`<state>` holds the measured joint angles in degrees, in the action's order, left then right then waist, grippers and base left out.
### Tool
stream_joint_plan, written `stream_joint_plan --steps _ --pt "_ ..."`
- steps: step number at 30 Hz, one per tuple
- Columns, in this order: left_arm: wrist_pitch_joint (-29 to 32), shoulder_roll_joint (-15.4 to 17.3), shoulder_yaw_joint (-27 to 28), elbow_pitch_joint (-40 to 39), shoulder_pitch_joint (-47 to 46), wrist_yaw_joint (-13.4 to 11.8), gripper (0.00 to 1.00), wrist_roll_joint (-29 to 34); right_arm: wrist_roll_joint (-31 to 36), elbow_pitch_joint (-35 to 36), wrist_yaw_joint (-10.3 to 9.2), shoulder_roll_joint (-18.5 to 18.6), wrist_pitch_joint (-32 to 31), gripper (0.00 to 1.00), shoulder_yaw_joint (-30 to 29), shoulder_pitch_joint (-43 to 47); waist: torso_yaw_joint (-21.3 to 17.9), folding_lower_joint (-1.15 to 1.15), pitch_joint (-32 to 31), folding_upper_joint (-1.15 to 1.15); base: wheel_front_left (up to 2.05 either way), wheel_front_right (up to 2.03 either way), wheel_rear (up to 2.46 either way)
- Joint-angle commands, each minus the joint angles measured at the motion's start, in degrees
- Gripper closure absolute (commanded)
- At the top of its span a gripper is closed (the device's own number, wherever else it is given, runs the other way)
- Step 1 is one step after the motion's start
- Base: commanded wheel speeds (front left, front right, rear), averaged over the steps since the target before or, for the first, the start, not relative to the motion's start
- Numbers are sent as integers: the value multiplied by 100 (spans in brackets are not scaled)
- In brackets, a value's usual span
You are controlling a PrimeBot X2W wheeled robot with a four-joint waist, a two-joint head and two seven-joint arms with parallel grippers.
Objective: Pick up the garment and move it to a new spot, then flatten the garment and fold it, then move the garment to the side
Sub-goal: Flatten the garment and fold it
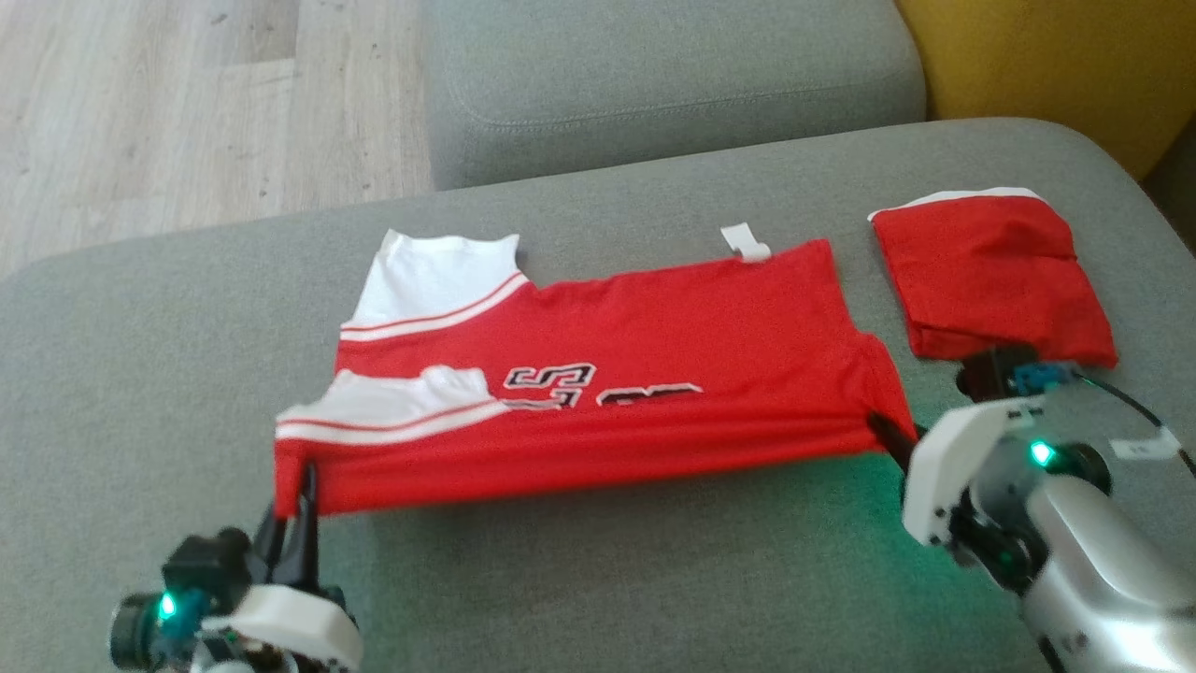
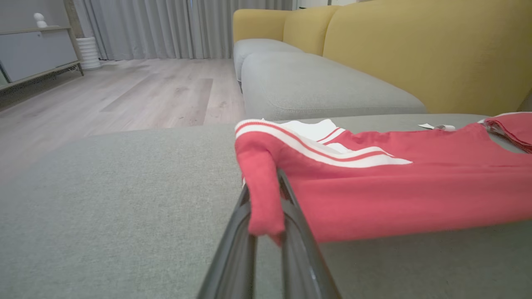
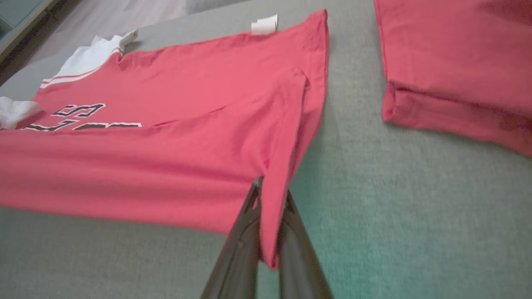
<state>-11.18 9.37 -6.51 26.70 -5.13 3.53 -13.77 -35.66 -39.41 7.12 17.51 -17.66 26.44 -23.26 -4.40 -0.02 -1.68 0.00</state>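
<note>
A red garment (image 1: pixel 654 346) with white striped sleeves and black lettering lies spread across the grey sofa seat (image 1: pixel 598 579). Its near edge is lifted off the cushion and stretched between my two grippers. My left gripper (image 1: pixel 301 486) is shut on the garment's near left corner, and in the left wrist view the red cloth (image 2: pixel 395 187) hangs pinched in the left gripper (image 2: pixel 264 182). My right gripper (image 1: pixel 883 430) is shut on the near right corner; in the right wrist view the garment's (image 3: pixel 166 145) hem folds down into the right gripper (image 3: pixel 271 189). A white tag (image 1: pixel 745 241) sticks out at its far edge.
A second, folded red garment (image 1: pixel 990 280) lies on the seat to the right, just beyond my right wrist. Another grey cushion (image 1: pixel 654 75) sits behind, with a yellow backrest (image 1: pixel 1056 56) at the far right. Wooden floor (image 1: pixel 187 112) lies to the far left.
</note>
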Motion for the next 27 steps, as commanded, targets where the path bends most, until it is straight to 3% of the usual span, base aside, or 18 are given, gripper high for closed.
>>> stream_joint_plan --steps 1,10,12,13,14,15,22,27 --pt "41 187 228 -240 -110 -65 100 -74 -38 232 36 220 -71 100 -71 -2 10 2 -14 0 0 0 0" --pt "664 141 -35 -775 386 -49 100 -112 123 1158 36 350 -748 100 -673 830 18 2 14 0 0 0 0" --pt "697 132 -67 -776 361 -61 97 -107 293 1308 36 270 -735 0 -884 904 3 2 49 0 0 0 0" --pt "699 130 -72 -770 332 -74 50 -106 361 1398 36 210 -715 0 -978 923 -6 2 70 0 0 0 0" --pt "684 130 -68 -766 294 -94 9 -102 433 1487 36 155 -687 0 -1076 933 -16 2 93 0 0 0 0" --pt "652 127 -54 -767 244 -123 0 -100 511 1585 36 105 -642 0 -1175 931 -26 2 120 0 0 0 0" --pt "70 127 251 -1039 -463 -360 0 -181 1063 2395 36 -401 119 0 -2126 609 -121 2 462 0 0 0 0" --pt "-129 180 287 -1230 -1073 -265 0 -201 1398 2656 36 -563 576 0 -2387 268 -156 2 738 0 0 0 0"
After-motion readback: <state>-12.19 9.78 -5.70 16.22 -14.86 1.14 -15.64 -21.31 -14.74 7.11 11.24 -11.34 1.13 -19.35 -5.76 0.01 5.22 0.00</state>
